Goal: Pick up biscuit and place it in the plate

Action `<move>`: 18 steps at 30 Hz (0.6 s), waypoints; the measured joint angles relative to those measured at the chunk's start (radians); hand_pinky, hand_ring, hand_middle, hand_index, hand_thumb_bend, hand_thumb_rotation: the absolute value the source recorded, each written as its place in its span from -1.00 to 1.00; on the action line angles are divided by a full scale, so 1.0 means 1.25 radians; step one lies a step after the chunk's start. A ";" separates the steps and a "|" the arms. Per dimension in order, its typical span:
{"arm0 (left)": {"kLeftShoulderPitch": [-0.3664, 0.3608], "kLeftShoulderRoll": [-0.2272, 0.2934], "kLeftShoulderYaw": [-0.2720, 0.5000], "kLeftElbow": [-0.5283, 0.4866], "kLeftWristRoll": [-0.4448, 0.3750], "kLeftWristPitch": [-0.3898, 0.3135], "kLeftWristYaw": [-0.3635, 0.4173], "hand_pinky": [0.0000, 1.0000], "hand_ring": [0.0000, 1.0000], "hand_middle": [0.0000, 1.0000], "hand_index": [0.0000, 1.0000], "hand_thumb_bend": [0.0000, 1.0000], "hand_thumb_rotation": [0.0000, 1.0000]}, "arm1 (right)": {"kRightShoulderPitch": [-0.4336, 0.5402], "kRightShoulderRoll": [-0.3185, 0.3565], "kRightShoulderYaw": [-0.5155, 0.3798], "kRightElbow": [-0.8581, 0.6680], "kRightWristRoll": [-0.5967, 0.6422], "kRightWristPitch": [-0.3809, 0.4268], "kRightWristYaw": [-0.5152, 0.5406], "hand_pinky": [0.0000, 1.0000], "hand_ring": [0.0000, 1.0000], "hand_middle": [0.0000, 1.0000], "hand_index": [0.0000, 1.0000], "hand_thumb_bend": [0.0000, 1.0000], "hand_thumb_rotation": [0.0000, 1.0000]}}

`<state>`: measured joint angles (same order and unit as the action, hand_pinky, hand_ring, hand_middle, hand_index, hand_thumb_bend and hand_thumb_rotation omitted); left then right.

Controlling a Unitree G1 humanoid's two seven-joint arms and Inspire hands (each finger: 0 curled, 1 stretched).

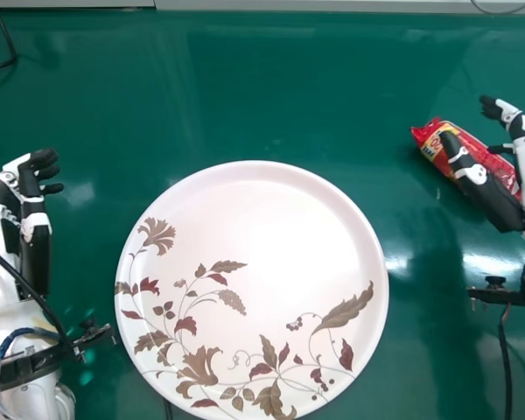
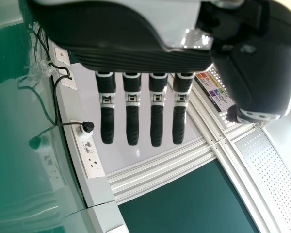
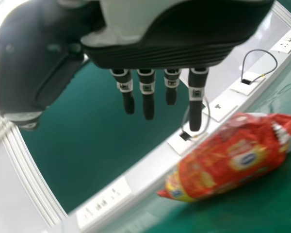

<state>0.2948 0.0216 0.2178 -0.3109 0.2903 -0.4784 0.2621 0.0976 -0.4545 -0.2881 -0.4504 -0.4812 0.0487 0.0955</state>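
Biscuit packet (image 1: 483,156): one, red with some yellow, lying on the green surface (image 1: 262,87), off to the right of the plate (image 1: 262,223) and around the height of its far rim. Well apart from the plate, so not placed.

My right hand (image 1: 483,188) is right of the plate, over the packet, hiding part of it in the head view. Open: fingers straight, thumb spread well away from them. Holding nothing. Right wrist view shows the packet just beyond the fingertips, with a gap between.

Plate: one, round, pale, with brown and dark red leaves and flowers along its left and near side. Bare inside, pattern aside.

My left hand (image 1: 37,249) is left of the plate, apart from the rim. Also open, fingers straight in the left wrist view, nothing in it.

Count: one packet, one plate, two hands, both free.

Further out: one black cable (image 1: 2,65) on the far left of the plate, one grey cable (image 1: 503,12) at the far right of it by the surface's back edge. Left wrist view also has one black plug (image 2: 88,126) in a white socket panel (image 2: 91,158).
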 measured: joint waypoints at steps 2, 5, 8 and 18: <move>0.001 0.003 0.001 0.000 0.000 0.000 -0.001 0.24 0.46 0.51 0.49 0.10 -0.87 | 0.001 -0.016 -0.002 -0.004 -0.005 0.016 0.020 0.41 0.69 0.87 0.95 0.93 -0.06; 0.002 0.010 0.005 0.002 0.000 -0.004 -0.003 0.24 0.46 0.51 0.48 0.10 -0.88 | 0.001 -0.047 -0.006 -0.008 -0.012 0.039 0.051 0.43 0.70 0.88 0.95 0.95 -0.01; 0.002 0.015 0.005 0.006 -0.003 -0.008 -0.004 0.24 0.47 0.51 0.48 0.13 -0.86 | -0.002 -0.060 -0.008 -0.009 -0.013 0.054 0.071 0.43 0.70 0.90 0.94 0.99 0.02; -0.004 0.023 0.011 0.014 -0.029 -0.019 -0.004 0.24 0.50 0.53 0.49 0.14 -0.91 | -0.057 -0.109 0.011 0.038 -0.047 0.084 0.084 0.43 0.75 0.89 0.89 1.00 -0.02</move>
<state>0.2894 0.0502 0.2320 -0.2937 0.2537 -0.5017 0.2565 0.0258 -0.5910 -0.2740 -0.4027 -0.5394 0.1538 0.2006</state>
